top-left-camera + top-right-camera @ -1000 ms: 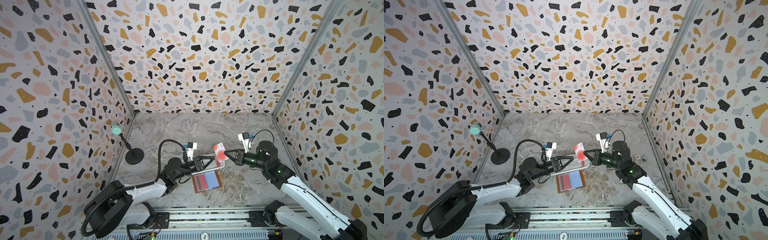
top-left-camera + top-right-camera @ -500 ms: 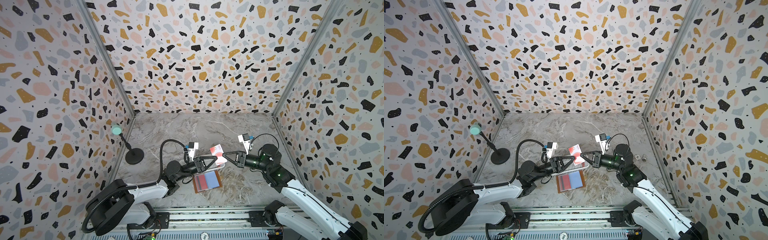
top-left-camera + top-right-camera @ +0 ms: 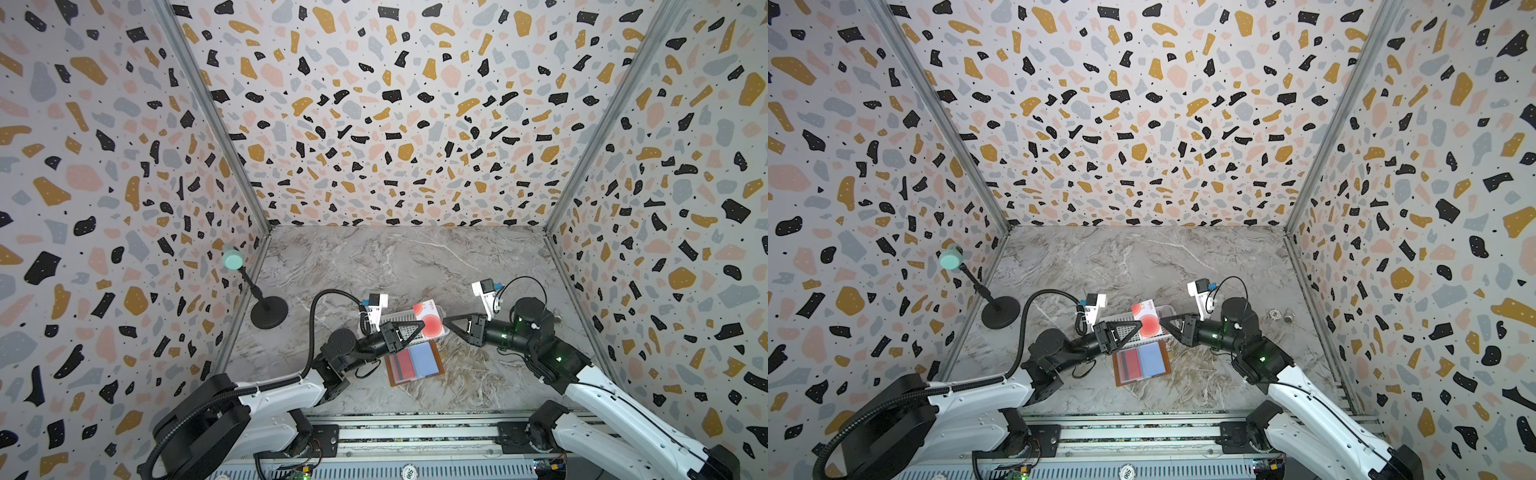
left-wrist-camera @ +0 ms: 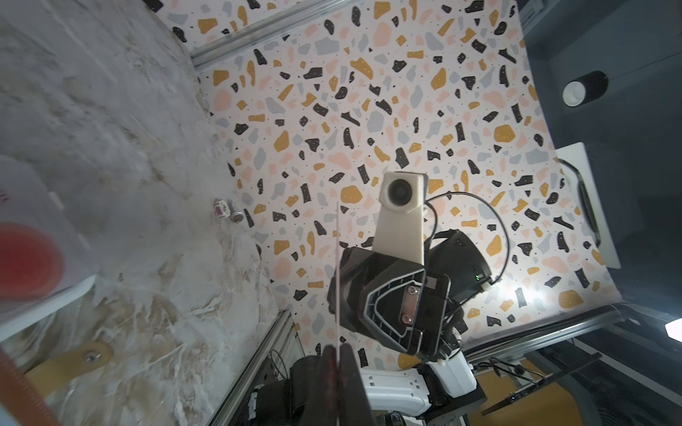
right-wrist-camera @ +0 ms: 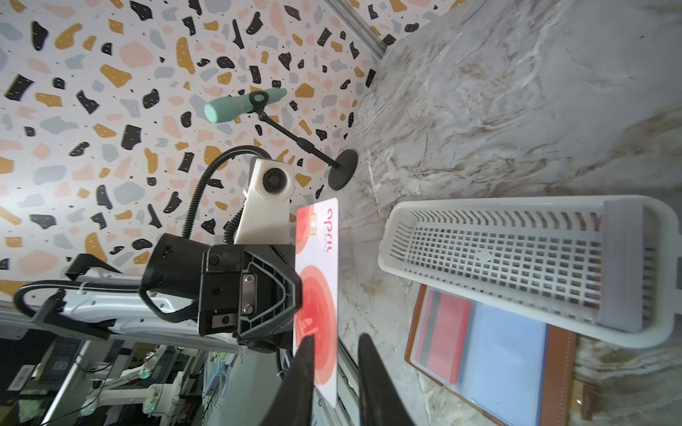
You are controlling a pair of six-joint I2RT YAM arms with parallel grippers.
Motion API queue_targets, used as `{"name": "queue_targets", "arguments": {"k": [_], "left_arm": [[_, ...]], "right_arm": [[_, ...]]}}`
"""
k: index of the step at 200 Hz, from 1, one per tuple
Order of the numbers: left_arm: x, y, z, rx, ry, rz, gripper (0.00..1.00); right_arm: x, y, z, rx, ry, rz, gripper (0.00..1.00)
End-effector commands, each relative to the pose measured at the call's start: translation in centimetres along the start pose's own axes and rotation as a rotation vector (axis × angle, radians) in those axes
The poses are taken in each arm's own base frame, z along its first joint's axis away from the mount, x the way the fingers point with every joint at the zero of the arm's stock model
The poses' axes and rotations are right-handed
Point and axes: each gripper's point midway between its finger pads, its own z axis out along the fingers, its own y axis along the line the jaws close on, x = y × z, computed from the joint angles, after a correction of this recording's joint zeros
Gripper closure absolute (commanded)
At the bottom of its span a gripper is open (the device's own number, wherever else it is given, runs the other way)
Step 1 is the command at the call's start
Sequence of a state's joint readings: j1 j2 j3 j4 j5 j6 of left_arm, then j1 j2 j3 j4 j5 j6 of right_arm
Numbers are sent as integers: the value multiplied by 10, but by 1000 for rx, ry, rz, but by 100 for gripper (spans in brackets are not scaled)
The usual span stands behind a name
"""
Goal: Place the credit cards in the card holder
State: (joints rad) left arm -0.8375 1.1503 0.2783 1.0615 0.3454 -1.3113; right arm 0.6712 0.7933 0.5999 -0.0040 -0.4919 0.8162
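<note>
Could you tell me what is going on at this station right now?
The two arms meet over the table in what looks like a handover. The left gripper is shut on a credit card, held on edge near the white basket. The right gripper sits at the card's other side with its jaws apart. The card holder lies open on the table in front of the basket, with one red card already in a sleeve.
</note>
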Motion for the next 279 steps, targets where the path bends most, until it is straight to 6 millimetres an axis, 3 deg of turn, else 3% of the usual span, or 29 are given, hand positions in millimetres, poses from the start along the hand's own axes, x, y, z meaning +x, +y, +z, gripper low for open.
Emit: {"name": "queue_targets", "arguments": {"k": [1, 51, 104, 175, 279], "left_arm": [[8, 21, -13, -74, -7, 0, 97], [32, 75, -44, -276, -13, -57, 96], [48, 109, -52, -378, 3, -91, 96], [58, 134, -45, -442, 55, -109, 97], [53, 143, -46, -442, 68, -132, 97]], "right_arm": [[26, -37, 1, 182, 31, -30, 76], [81, -94, 10, 398, 156, -53, 77], [110, -129, 17, 505, 232, -45, 80], [124, -148, 34, 536, 272, -33, 83], [136, -163, 40, 577, 314, -27, 85]]}}
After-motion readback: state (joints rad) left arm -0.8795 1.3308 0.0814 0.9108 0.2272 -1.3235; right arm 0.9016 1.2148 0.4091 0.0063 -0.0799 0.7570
